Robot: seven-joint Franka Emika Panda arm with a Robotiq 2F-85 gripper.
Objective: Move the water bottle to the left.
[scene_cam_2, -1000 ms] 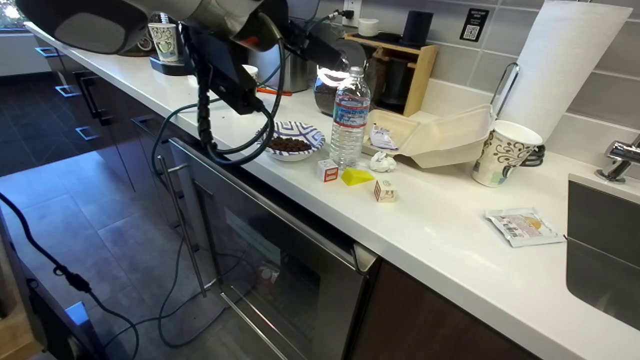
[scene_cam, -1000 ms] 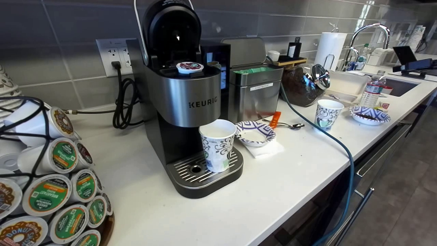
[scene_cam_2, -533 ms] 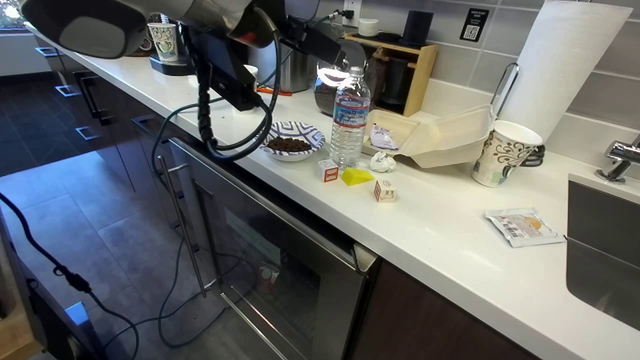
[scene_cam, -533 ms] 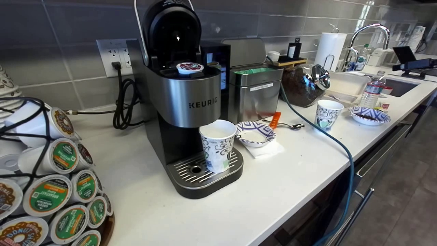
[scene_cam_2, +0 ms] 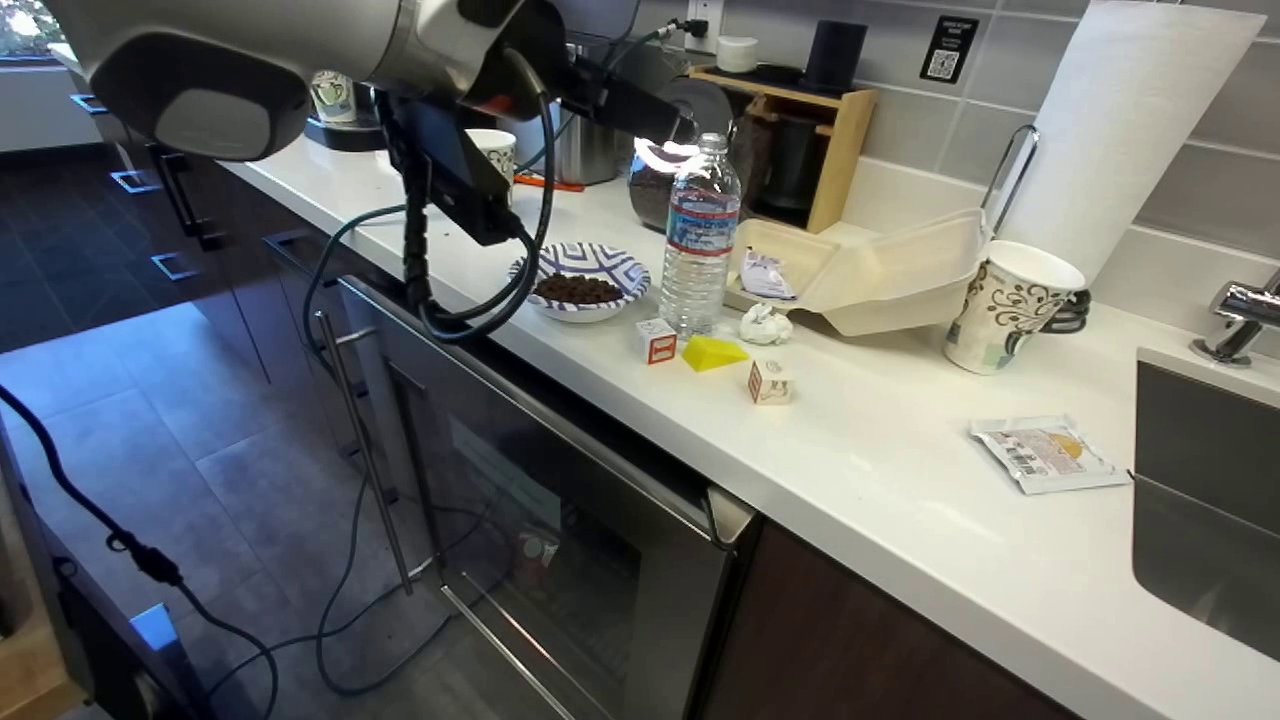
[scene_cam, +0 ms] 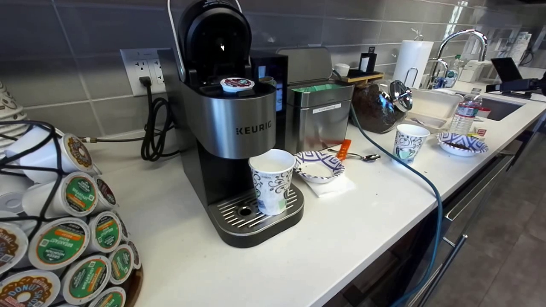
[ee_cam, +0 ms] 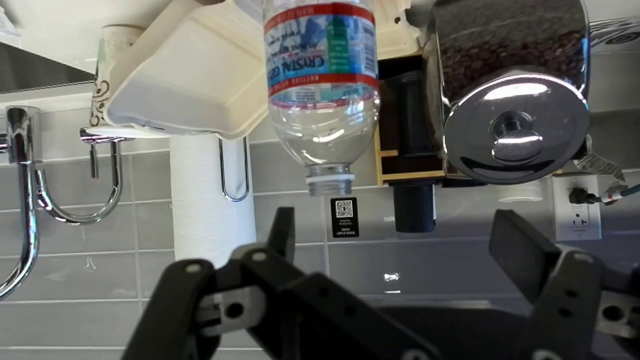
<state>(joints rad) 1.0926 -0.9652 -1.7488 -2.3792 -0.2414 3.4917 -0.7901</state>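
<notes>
Ahead of the spread tool [ee_cam: 395, 235], the water bottle [ee_cam: 322, 100] stands on the counter [scene_cam_2: 880, 450], ungripped. Grasp and leftward move seemingly remain.

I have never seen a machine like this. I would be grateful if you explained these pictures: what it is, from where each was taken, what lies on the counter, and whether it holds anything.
The machine is a robot arm with a gripper at its end. Two pictures are taken from outside it, from different places; the third is taken from its wrist and appears upside down. On the white counter, a clear water bottle stands upright. Near it are a patterned bowl, two toy blocks, a yellow wedge and an open food box. In an exterior view you see a coffee machine with a paper cup on its base. Nothing is held: in the wrist view, the fingers stand wide apart with nothing between them.
</notes>
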